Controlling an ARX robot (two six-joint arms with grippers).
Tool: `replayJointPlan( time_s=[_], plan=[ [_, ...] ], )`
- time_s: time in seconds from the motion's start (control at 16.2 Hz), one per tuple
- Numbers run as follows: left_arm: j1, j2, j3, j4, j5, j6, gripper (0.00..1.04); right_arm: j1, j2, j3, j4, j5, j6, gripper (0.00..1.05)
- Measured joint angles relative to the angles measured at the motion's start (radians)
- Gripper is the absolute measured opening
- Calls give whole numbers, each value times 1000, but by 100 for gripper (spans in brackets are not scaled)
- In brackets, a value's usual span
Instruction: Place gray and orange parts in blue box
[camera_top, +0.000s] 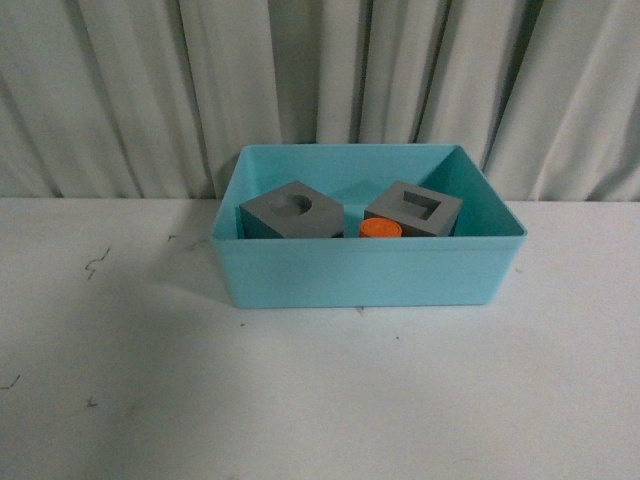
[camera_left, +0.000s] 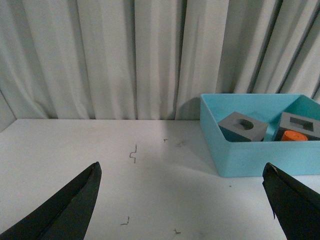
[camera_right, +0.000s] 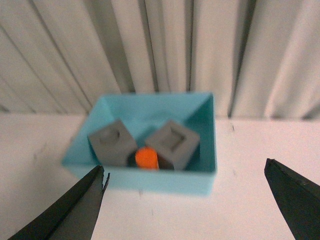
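The blue box (camera_top: 370, 275) stands on the white table near the curtain. Inside it sit a gray cube with a round recess (camera_top: 291, 212), a gray cube with a rectangular recess (camera_top: 414, 209) and, between them at the front wall, the orange cylinder (camera_top: 380, 229). Neither arm shows in the front view. My left gripper (camera_left: 182, 195) is open over bare table, with the blue box (camera_left: 250, 155) off to one side. My right gripper (camera_right: 185, 195) is open and empty, set back from the blue box (camera_right: 150, 182), whose orange cylinder (camera_right: 146, 158) and both cubes show.
A pleated pale curtain (camera_top: 320, 80) closes off the back of the table. Small dark marks (camera_top: 97, 262) dot the white tabletop (camera_top: 320, 400).
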Motion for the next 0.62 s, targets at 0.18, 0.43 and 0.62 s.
replayJointPlan(
  time_s=[0.18,0.43,0.62],
  plan=[
    [0,0,0,0,0,0,98,4,-135,-82,-116,16,3,98],
    [0,0,0,0,0,0,98,157,-557,-236,-484,226,126,98],
    [0,0,0,0,0,0,98,334,-557,-300,-633,397,344,98]
  ],
)
